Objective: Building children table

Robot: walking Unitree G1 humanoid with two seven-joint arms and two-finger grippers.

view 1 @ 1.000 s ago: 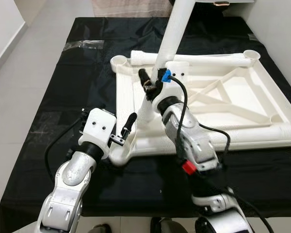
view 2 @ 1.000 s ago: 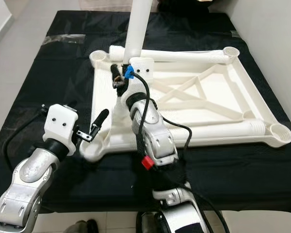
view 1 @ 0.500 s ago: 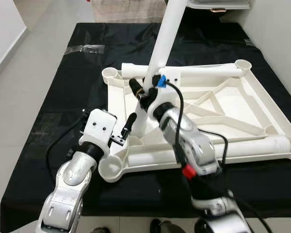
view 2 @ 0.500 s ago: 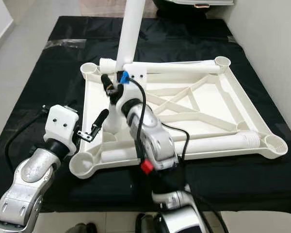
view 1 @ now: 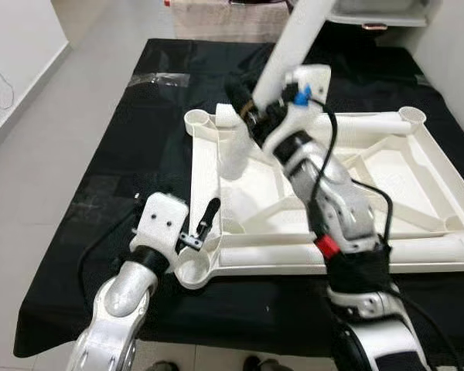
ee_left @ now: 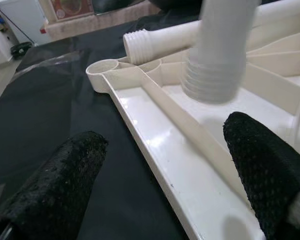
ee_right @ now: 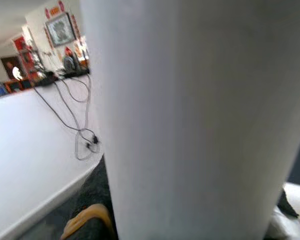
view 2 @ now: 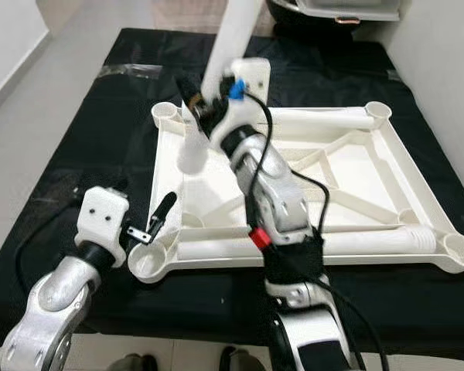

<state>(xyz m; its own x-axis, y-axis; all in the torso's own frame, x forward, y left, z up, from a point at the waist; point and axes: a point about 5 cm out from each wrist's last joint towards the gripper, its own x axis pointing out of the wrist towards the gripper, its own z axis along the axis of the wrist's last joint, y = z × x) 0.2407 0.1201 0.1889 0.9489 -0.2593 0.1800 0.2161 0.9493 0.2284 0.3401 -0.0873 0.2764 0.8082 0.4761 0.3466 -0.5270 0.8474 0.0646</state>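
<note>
1. Tabletop (view 1: 332,193) lies upside down on the black cloth (view 1: 124,162); the left gripper (view 1: 201,228) hovers by its near-left corner socket (view 1: 192,270), fingers apart, touching nothing.
2. Right gripper (view 1: 251,104) is clamped round a white leg (view 1: 294,42) held tilted, threaded end low over the tray.
3. Judgement: square the leg over a socket before twisting.

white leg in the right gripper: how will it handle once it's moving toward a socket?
The leg looks stiff, smooth plastic, so it may slip. Long and held by the right gripper partway up, it may swing. Its threaded end hangs over the tabletop.
</note>
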